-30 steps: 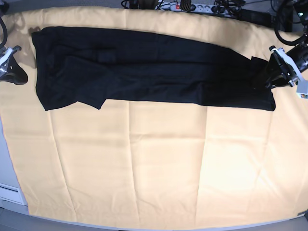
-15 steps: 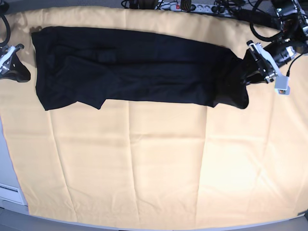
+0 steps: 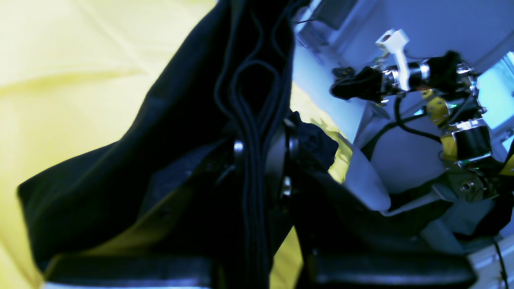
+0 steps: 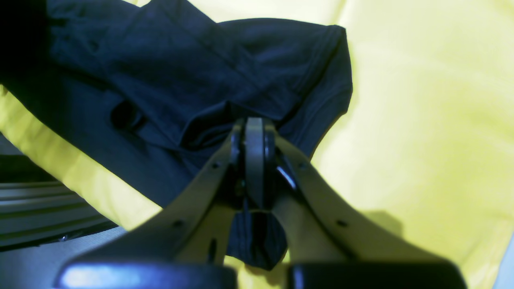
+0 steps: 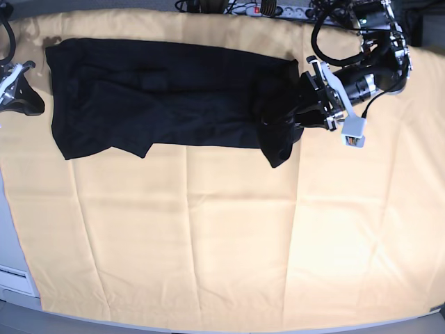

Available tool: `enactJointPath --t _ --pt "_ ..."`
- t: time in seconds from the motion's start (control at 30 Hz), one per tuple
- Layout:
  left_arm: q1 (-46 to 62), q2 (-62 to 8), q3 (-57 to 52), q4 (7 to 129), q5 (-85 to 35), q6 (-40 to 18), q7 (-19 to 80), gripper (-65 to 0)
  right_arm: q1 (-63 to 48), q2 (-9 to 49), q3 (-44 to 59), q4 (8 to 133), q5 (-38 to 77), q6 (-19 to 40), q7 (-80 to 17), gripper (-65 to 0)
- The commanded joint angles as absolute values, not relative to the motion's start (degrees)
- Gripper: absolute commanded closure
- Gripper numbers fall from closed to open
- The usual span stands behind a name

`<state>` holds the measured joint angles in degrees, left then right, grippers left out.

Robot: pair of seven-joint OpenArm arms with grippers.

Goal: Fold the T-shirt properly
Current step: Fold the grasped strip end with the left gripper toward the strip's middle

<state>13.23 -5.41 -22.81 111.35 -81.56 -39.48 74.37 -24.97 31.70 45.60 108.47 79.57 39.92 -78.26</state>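
The black T-shirt (image 5: pixel 167 94) lies as a long strip across the far side of the table. My left gripper (image 5: pixel 300 111) is shut on its right end and holds it lifted, doubled back over the strip, with a fold hanging down. In the left wrist view the fingers (image 3: pixel 261 148) pinch bunched black fabric (image 3: pixel 120 172). My right gripper (image 5: pixel 31 104) sits at the shirt's left end. In the right wrist view it (image 4: pixel 253 124) is closed where the shirt (image 4: pixel 192 72) puckers by a sleeve corner.
A large pale yellow cloth (image 5: pixel 222 229) covers the table. A power strip and cables (image 5: pixel 278 10) lie along the back edge. The grey table edge (image 5: pixel 14 278) shows at the lower left. The right arm (image 3: pixel 401 76) shows in the left wrist view.
My left gripper has moved left from the table's right edge, carrying the shirt's right end up and over the strip. The right arm has not moved.
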Motion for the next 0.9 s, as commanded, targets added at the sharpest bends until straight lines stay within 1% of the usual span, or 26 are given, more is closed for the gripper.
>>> enactJointPath --t 0.0,0.17,0.2,0.3,0.33,0.37,0.4,0.5,0.63,0.67,0.7,0.73,0.77,0.87 --pt "12.64 -5.13 -22.06 112.33 -82.83 -40.00 73.32 0.0 -24.93 33.08 46.22 109.12 81.01 40.00 -77.23 0.0" --pt "12.67 -4.10 -18.70 112.33 -79.50 -40.00 72.95 0.0 -24.93 33.08 46.22 109.12 81.01 40.00 -77.23 0.0" --pt "12.67 -4.10 -18.20 112.33 -79.53 -40.00 72.95 -2.5 -24.93 33.08 46.22 109.12 81.06 40.00 -77.23 0.0" --pt "12.67 -4.12 -17.15 112.33 -80.23 -40.00 72.95 -28.2 -24.93 33.08 46.22 109.12 81.21 40.00 -77.23 0.0" --pt "12.67 -4.12 -16.99 112.33 -81.17 -40.00 72.93 -35.1 -24.93 33.08 46.22 109.12 81.21 40.00 -77.23 0.0" --pt "12.64 -4.10 -16.99 112.33 -82.08 -40.00 72.90 -39.1 -24.93 33.08 46.22 109.12 81.21 40.00 -77.23 0.0" --pt "12.64 -4.10 -16.99 112.33 -83.15 -40.00 72.71 -40.4 -24.93 33.08 46.22 109.12 81.23 40.00 -77.23 0.0" --pt "12.64 -3.95 -16.93 112.33 -84.58 -40.00 71.09 -40.3 -24.93 33.06 46.22 109.12 81.23 40.00 -77.21 0.0" --pt "12.62 -3.95 -17.02 112.33 -83.53 -40.00 68.97 -39.9 -24.93 33.06 46.22 109.12 81.21 40.00 -77.23 0.0" --pt "12.60 -3.95 -17.06 112.33 -82.17 -40.00 68.36 -35.9 -24.93 33.06 46.22 109.12 81.23 40.00 -77.21 0.0" --pt "12.56 -3.95 -17.23 112.36 -79.94 -40.00 67.48 -26.1 -24.93 33.06 46.22 109.12 81.21 40.00 -77.21 0.0" --pt "12.51 -3.95 -17.56 112.36 -77.78 -40.00 67.24 -12.0 -24.93 33.06 46.22 109.12 81.23 40.00 -77.21 0.0" --pt "12.49 -3.95 -18.09 112.33 -76.23 -40.00 67.26 0.0 -24.93 33.04 46.22 109.12 81.23 40.00 -77.23 0.0" --pt "12.53 -3.97 -19.66 112.33 -71.46 -40.00 66.43 0.0 -24.93 33.04 46.22 109.12 81.36 40.00 -77.21 0.0"
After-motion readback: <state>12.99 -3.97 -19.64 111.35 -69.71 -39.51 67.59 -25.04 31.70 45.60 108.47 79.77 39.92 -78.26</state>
